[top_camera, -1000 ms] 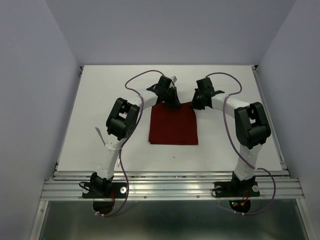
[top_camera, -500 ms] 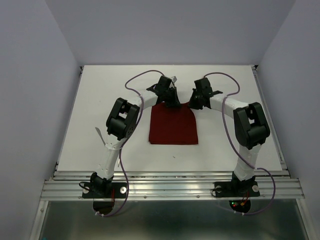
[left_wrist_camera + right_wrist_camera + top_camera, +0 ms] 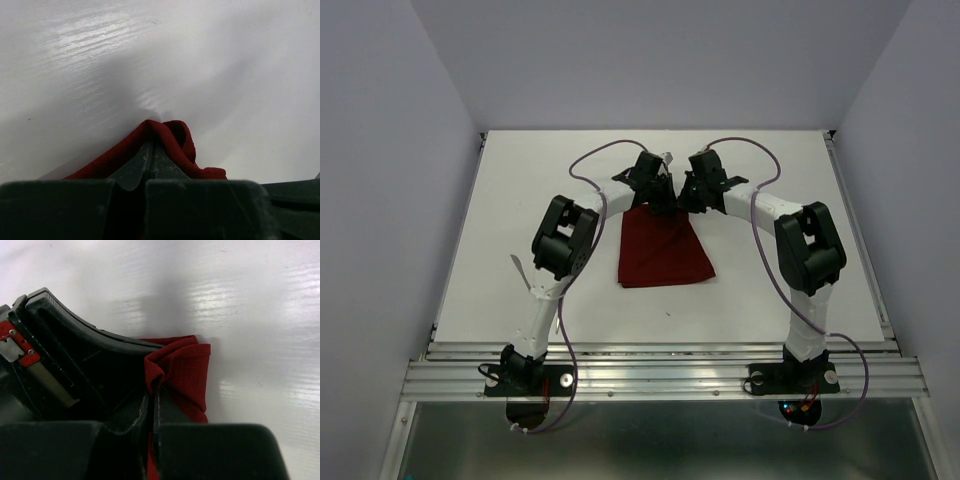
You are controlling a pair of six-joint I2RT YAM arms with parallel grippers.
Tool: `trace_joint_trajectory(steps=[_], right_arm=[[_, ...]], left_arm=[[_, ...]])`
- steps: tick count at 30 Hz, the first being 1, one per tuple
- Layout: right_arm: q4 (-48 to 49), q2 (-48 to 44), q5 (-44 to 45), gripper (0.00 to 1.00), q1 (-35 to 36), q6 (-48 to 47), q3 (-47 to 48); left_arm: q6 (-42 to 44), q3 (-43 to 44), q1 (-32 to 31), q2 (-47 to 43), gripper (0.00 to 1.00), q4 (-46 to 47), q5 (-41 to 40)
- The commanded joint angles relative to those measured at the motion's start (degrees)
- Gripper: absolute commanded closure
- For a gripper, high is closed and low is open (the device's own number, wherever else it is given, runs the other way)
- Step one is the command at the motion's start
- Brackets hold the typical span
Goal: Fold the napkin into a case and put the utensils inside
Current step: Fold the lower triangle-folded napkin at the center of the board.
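The napkin is laid on the white table, toward its middle. Its near edge is spread flat and its far edge is gathered into a narrow bunch. The left far corner is clamped in the left gripper, whose fingers are pressed together on a fold of the red cloth. The right far corner is likewise pinched by the right gripper, with its jaws closed on it. The two grippers are held just beside each other. The gathered edge seems slightly lifted, though this is poorly shown from above.

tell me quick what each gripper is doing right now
Left gripper: shut on the napkin.
Right gripper: shut on the napkin too.
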Motion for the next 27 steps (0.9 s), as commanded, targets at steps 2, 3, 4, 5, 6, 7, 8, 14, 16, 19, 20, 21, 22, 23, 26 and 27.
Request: trace_joint_trajectory(steps=[2, 3, 4, 5, 6, 7, 8, 14, 16, 19, 20, 21, 22, 23, 26, 27], right_arm=[[3.27, 1.98, -1.41, 0.99, 1.31, 2.19, 3.50], [3.27, 2.15, -1.32, 0.99, 1.31, 2.36, 3.42], [3.27, 2.07, -1.06, 0.99, 1.31, 2.36, 3.07], [3.27, 1.98, -0.80, 0.99, 1.31, 2.36, 2.80], [3.27, 1.80, -0.45, 0.99, 1.31, 2.36, 2.63], [3.10, 1.72, -0.27, 0.99, 1.31, 2.28, 2.19], [3.10, 1.63, -0.09, 0.99, 1.31, 2.36, 2.01], [2.84, 0.58, 2.19, 0.99, 1.31, 2.36, 0.43], [2.57, 0.22, 2.46, 0.99, 1.31, 2.36, 0.16], [2.48, -0.13, 4.13, 0.99, 1.31, 2.28, -0.19], [2.48, -0.13, 4.13, 0.99, 1.31, 2.36, -0.28], [2.48, -0.04, 4.13, 0.99, 1.31, 2.45, -0.36], [2.57, -0.04, 4.21, 0.99, 1.31, 2.36, -0.36], [2.48, -0.04, 4.22, 0.99, 1.31, 2.36, -0.45], [2.48, -0.13, 4.39, 0.99, 1.31, 2.45, -0.45], [2.48, -0.13, 4.48, 0.99, 1.31, 2.54, -0.45]], left_arm=[[1.63, -3.16, 0.08, 0.84, 1.00, -7.00, -2.81], [1.63, -3.24, 0.08, 0.40, 1.00, -7.27, -2.90], [1.63, -3.42, 0.08, -0.12, 1.00, -7.09, -2.99], [1.63, -4.03, 0.17, -0.65, 1.00, -7.01, -3.08], [1.54, -4.21, 0.26, -1.79, 1.00, -6.83, -3.34], [1.54, -4.30, 0.35, -2.49, 1.00, -6.92, -3.43], [1.54, -4.30, 0.52, -3.63, 1.00, -6.92, -3.60], [1.72, -4.47, 1.40, -8.03, 1.00, -7.53, -4.57], [1.98, -4.91, 1.58, -8.91, 1.00, -7.71, -4.40], [2.16, -6.66, 1.58, -10.58, 1.00, -7.80, -3.61], [1.98, -7.19, 1.58, -11.02, 1.00, -7.62, -3.34], [1.89, -7.90, 1.58, -11.72, 1.00, -7.53, -2.99], [1.80, -9.29, 1.58, -12.08, 1.00, -7.27, -2.38], [1.37, -10.09, 1.58, -12.43, 1.00, -7.09, -2.03], [0.75, -13.34, 1.49, -14.10, 1.00, -4.99, 0.08], [0.23, -13.96, 1.49, -14.62, 1.00, -4.03, 1.30]])
